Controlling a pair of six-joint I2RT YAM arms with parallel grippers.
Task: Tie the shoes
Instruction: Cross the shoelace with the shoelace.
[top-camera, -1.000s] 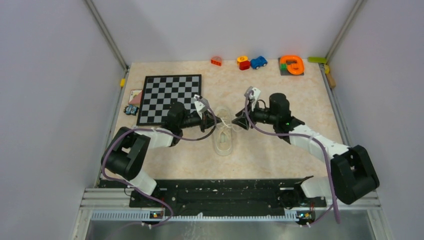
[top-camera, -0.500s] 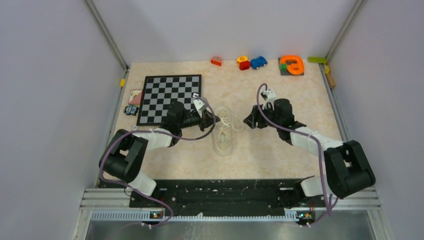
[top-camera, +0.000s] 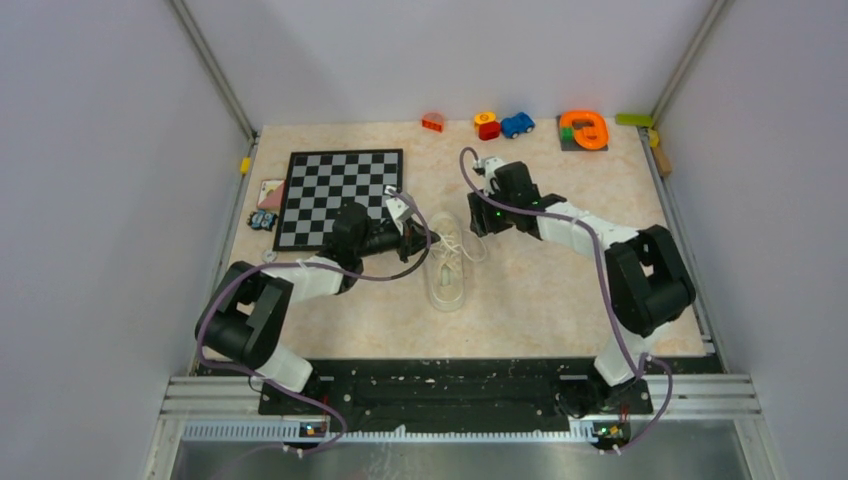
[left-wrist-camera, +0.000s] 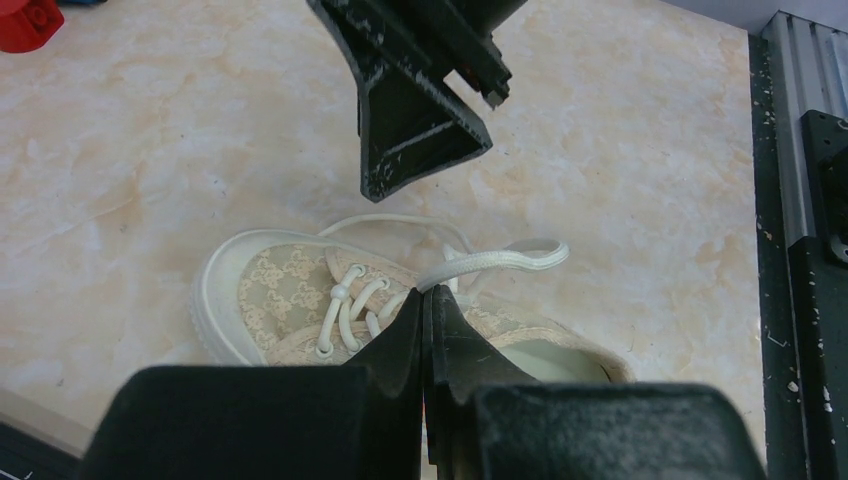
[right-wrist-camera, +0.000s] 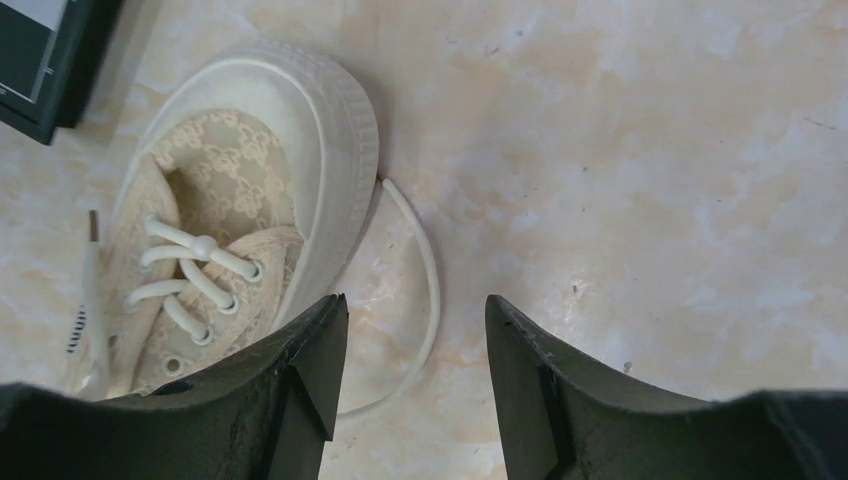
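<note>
Sneaker (top-camera: 447, 270) lace work: your left gripper (left-wrist-camera: 425, 300) is clamped on a white lace (left-wrist-camera: 500, 258) above the tongue. Your right gripper (right-wrist-camera: 415, 305) stands spread, holding nothing, over a loose lace (right-wrist-camera: 432, 290) on the table (top-camera: 540, 290) beside the toe. The shoe lies between both grippers.

Single cream low-top canvas sneaker (top-camera: 447, 280) with patterned upper and pale sole, upright mid-table (top-camera: 560, 290), toe pointing far, white laces (left-wrist-camera: 345, 305) untied, one end curving loose right of the toe.

Cream monogram-patterned sneaker (left-wrist-camera: 270, 285), white laces (left-wrist-camera: 500, 258), grey-and-white checked chessboard (top-camera: 340, 195)
</note>
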